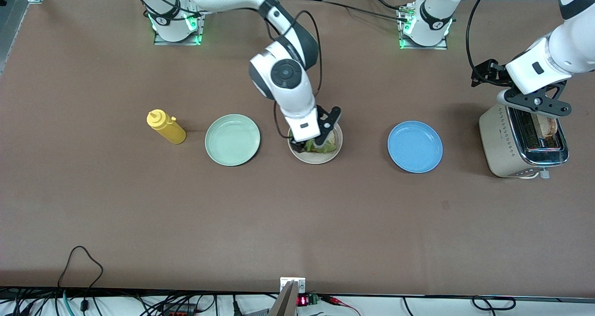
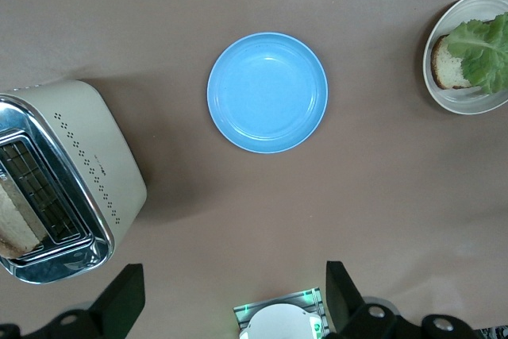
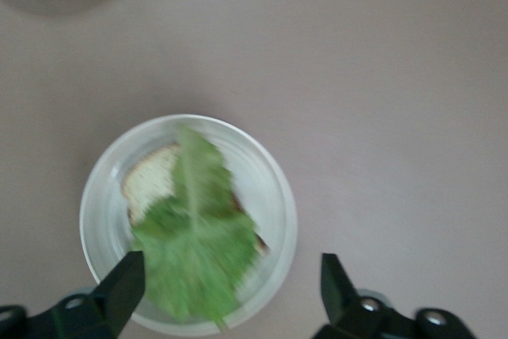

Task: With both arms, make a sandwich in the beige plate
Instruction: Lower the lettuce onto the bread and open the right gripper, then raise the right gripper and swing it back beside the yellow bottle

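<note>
The beige plate (image 1: 316,160) sits mid-table and holds one bread slice with a green lettuce leaf (image 1: 327,146) lying on it. In the right wrist view the lettuce (image 3: 198,236) covers most of the slice (image 3: 149,182) in the plate (image 3: 279,196). My right gripper (image 1: 320,138) is open just above this plate (image 3: 230,271), holding nothing. A second bread slice (image 1: 549,126) stands in a slot of the toaster (image 1: 501,144). My left gripper (image 1: 538,103) is open and empty (image 2: 234,291) over the toaster. The left wrist view shows the toaster (image 2: 87,164), its slice (image 2: 16,220) and the beige plate (image 2: 468,103).
A blue plate (image 1: 415,147) lies between the beige plate and the toaster, also in the left wrist view (image 2: 267,91). A mint-green plate (image 1: 232,139) and a yellow squeeze bottle (image 1: 166,127) lie toward the right arm's end of the table.
</note>
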Robot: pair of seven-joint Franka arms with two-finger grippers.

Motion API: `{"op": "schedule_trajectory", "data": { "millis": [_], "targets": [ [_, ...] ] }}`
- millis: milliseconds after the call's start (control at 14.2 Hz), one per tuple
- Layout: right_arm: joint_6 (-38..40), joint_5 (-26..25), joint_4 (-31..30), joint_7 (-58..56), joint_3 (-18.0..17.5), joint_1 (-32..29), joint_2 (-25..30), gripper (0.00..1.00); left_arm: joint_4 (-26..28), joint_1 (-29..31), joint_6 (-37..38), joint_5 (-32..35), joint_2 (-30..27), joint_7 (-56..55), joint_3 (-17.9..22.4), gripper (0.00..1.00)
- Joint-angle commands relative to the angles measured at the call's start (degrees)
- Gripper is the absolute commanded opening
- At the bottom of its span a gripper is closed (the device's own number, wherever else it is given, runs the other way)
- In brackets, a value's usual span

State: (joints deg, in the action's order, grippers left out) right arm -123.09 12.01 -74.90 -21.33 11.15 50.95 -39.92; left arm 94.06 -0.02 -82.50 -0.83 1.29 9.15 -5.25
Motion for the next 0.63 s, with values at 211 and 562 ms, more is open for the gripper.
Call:
{"op": "schedule_trajectory", "data": {
  "millis": [211,562],
  "targets": [
    [8.8,0.6,-1.2,0.6,4.7,-6.0,7.8,1.0,-1.6,0.1,1.2,-0.4,0.2,-0.3,0.0,1.0],
    [14.8,0.5,-1.2,0.9,5.1,-15.7,13.2,1.0,-1.6,0.3,1.2,0.0,0.5,-0.5,0.1,1.0]
  ]
}}
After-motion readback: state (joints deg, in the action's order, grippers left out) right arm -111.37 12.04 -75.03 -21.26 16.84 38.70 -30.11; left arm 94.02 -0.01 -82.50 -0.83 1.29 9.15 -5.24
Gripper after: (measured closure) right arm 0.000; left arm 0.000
